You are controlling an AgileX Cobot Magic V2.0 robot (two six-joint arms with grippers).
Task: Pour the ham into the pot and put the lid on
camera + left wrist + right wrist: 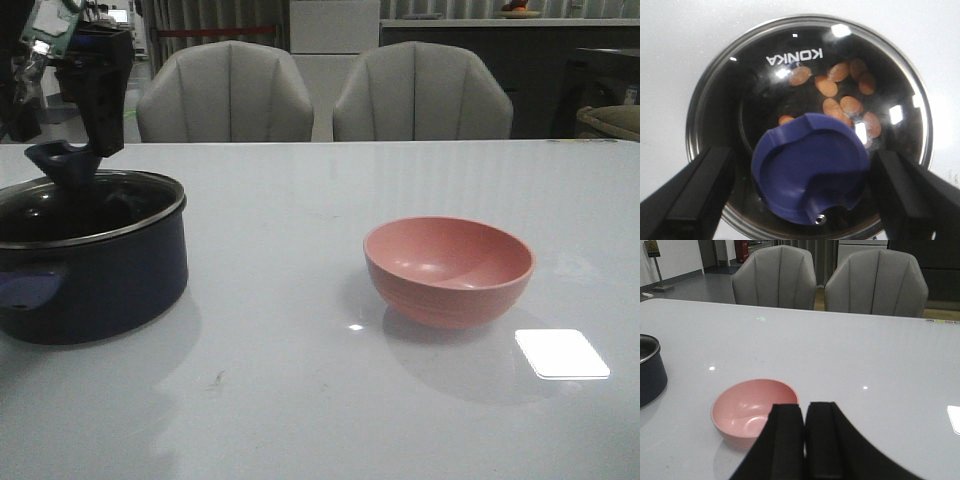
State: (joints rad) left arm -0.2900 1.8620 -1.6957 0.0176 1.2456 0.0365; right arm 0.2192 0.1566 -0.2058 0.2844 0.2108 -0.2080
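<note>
The dark navy pot point(110, 290) stands at the table's left, with its lighter blue handle point(25, 290) toward the front. The glass lid point(115, 205) sits on the pot, metal rim all round. In the left wrist view the ham slices point(840, 97) show through the lid point(765, 75), lying in the pot. My left gripper point(95, 140) hangs just above the blue knob point(60, 165); its fingers point(700, 195) stand wide apart on either side of the knob point(807, 167), open. My right gripper point(805, 440) is shut and empty, above the table near the pink bowl.
The salmon-pink bowl point(448, 270) stands empty at centre right; it also shows in the right wrist view point(752, 407). Two grey chairs point(225, 95) stand behind the table's far edge. A bright light patch point(562, 352) lies on the table at front right.
</note>
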